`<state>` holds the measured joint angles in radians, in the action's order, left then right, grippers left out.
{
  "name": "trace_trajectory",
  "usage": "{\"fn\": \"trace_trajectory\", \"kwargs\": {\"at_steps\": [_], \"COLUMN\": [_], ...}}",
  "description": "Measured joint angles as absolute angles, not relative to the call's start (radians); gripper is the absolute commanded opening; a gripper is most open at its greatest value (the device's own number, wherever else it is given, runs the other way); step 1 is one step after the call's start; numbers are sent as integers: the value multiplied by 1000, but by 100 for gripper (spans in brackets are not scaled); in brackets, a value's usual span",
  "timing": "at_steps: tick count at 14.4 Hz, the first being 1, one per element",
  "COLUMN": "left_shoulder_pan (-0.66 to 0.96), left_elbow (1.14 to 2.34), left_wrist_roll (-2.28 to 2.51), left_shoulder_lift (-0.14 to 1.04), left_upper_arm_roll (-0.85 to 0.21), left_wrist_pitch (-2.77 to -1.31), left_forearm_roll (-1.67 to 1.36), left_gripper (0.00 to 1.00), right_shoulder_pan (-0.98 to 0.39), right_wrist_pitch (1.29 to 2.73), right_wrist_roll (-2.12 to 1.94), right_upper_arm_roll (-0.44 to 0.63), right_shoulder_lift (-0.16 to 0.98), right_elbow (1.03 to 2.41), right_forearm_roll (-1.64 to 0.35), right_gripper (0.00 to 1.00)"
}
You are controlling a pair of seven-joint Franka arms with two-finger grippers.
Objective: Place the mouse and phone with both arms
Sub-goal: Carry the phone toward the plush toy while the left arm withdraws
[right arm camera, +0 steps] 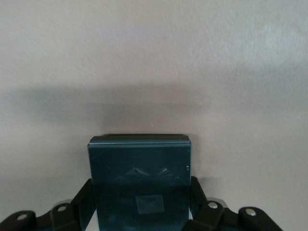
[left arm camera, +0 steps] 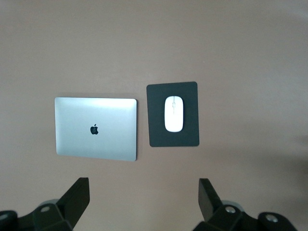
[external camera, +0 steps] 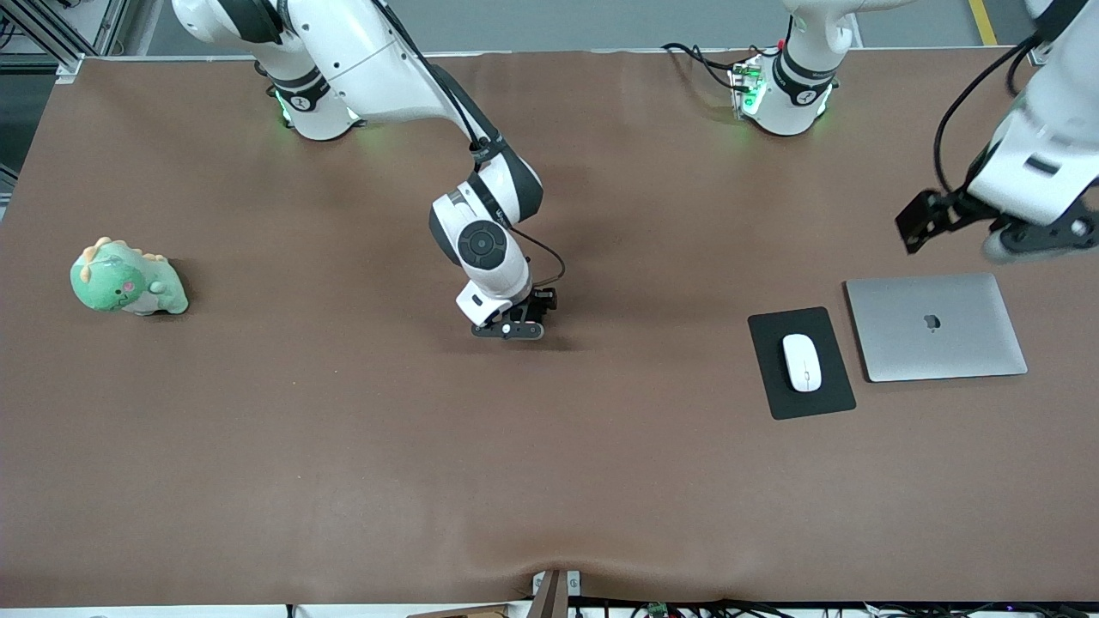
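At counter middle, front view: right claw (external camera: 515,329) is low on the counter (external camera: 343,446), closed on the phone, which this view hides.
Front view, left arm's end: left claw (external camera: 970,225) hangs wide and empty over the laptop's (external camera: 936,326) farther edge; it is moving.
Front view, room: bare counter between right claw and black pad (external camera: 800,362); green toy (external camera: 127,279) well apart.
Left wrist view: mouse (left arm camera: 173,114) lies on the pad (left arm camera: 156,134), laptop (left arm camera: 96,128) just beside.
Left wrist view, risk: descending fingers (left arm camera: 207,195) may strike the laptop edge or push the mouse.
Right wrist view: phone (right arm camera: 139,180) sits between the fingers (right arm camera: 199,202), flat on the counter (right arm camera: 154,57).
Right wrist view, risk: smooth slab may slip or tilt when lifted.
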<state>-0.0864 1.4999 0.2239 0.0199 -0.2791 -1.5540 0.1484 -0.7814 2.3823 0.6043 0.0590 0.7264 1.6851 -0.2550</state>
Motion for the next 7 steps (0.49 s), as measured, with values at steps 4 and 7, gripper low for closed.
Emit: {"fn": "trace_trajectory", "kwargs": {"at_steps": [4,7], "left_shoulder_pan": [72,91], "left_elbow": [1510,1519], "left_wrist_roll": [113,111], "left_shoulder_lift": [-31,-40], "left_upper_arm_roll": [-39,-13], "left_wrist_pitch": [-1521,-1513], "left_forearm_roll": [95,84], "left_gripper": [100,100], "right_shoulder_pan": [-770,-742], "right_wrist_pitch": [2251,2227], "right_wrist_roll": [605,606], "right_upper_arm_roll": [78,90], "right_shoulder_lift": [715,687], "right_elbow": [1634,1629], "right_forearm_roll": [-255,-255], "right_gripper": [0,0]}}
